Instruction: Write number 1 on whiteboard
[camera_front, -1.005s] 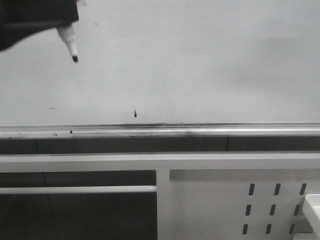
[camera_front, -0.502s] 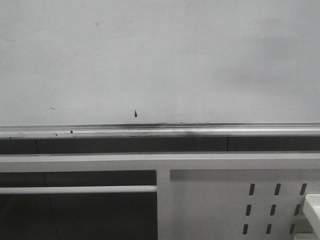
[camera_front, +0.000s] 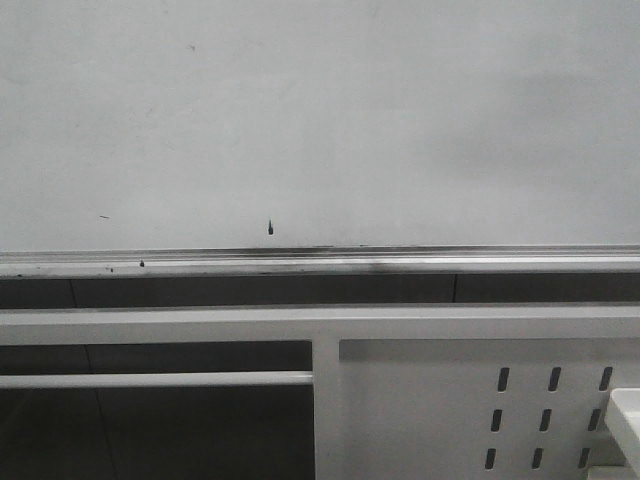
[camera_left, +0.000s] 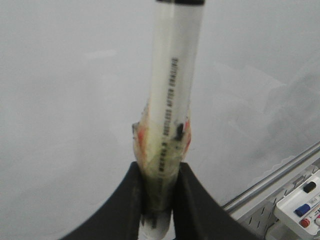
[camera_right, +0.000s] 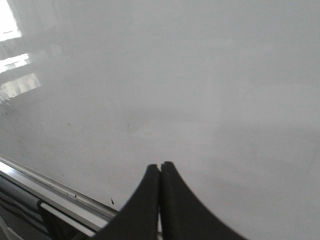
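Note:
The whiteboard (camera_front: 380, 110) fills the upper front view, with its silver rail (camera_front: 320, 262) along the lower edge. It also fills the left wrist view (camera_left: 65, 100) and the right wrist view (camera_right: 210, 75). No long stroke of the number 1 shows on it. Only a short dark tick mark (camera_front: 270, 229) sits just above the rail. My left gripper (camera_left: 160, 172) is shut on a white marker (camera_left: 172, 100) that points at the board; its tip is out of view. My right gripper (camera_right: 160, 167) is shut and empty in front of the board. Neither gripper shows in the front view.
Below the rail stands a white perforated metal panel (camera_front: 480, 400) with a white frame bar (camera_front: 150, 379). A white tray with spare markers (camera_left: 302, 202) shows in the left wrist view. A small dash mark (camera_front: 104, 217) and specks lie near the rail.
Earlier the left gripper and the marker tip showed at the front view's upper left. They have moved out of that view. The board's marks are unchanged.

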